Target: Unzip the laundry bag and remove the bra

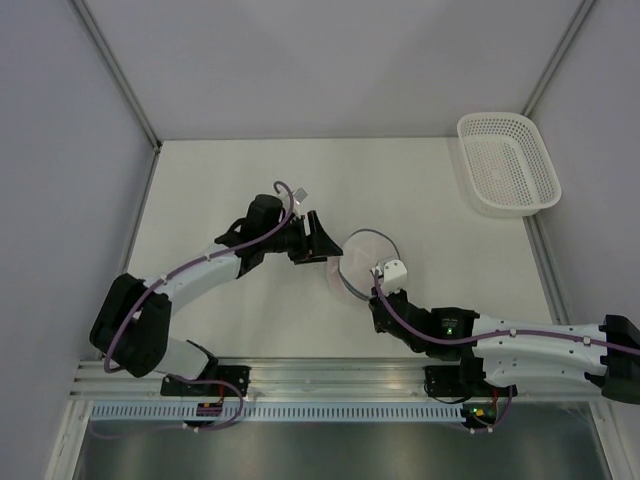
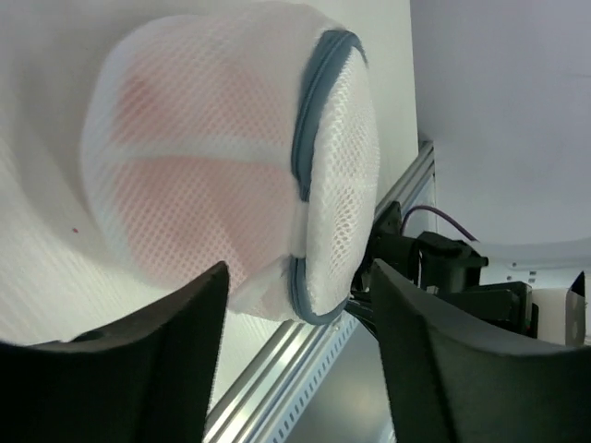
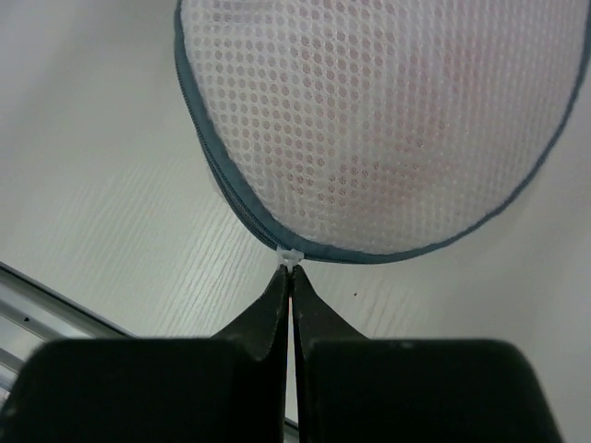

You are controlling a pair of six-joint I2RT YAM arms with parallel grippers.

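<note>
Black fingertips of the right gripper (image 3: 292, 277), bottom centre of the right wrist view, are pressed together on the small white pull (image 3: 290, 256) at the grey rim (image 3: 211, 157) of the bag (image 3: 388, 120), seemingly so a drag along the rim would open it. Fingers of the left gripper (image 2: 297, 275) stand spread either side of the bag's lower end, probably to brace it, though contact cannot be told. Only the left wrist view shows the bra (image 2: 185, 185) plainly, pink behind the mesh, while the top view alone places the bag mid-table (image 1: 250, 180) between both grippers.
</note>
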